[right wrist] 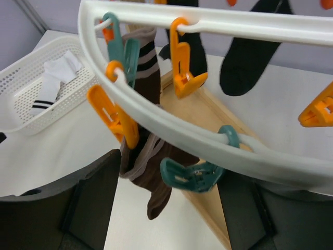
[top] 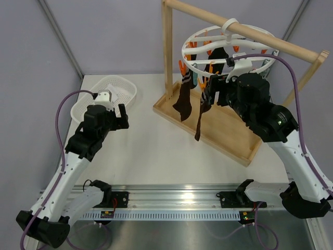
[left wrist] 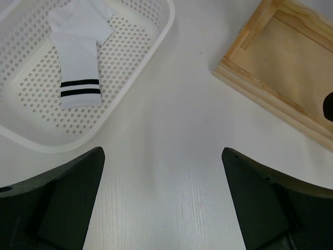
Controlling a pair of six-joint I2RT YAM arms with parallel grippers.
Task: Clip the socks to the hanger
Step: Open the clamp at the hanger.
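Right gripper (right wrist: 169, 172) stands spread around a brown sock (right wrist: 148, 174) on the hanger (right wrist: 171, 125) (apparently clipped); left gripper (left wrist: 162, 153), also spread, faces the striped sock (left wrist: 78, 57) in the basket (left wrist: 135, 62), likely next.

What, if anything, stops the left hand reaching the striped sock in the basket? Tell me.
Probably nothing: the left hand is open beside the basket, and the striped sock lies uncovered inside, so likely yes.

My left arm (top: 65, 169) and right arm (top: 304, 156) have white links and bulky black joint housings. A purple cable (top: 61, 112) loops along each. My left gripper (left wrist: 162, 151) has broad matte-black fingers (left wrist: 62, 203).
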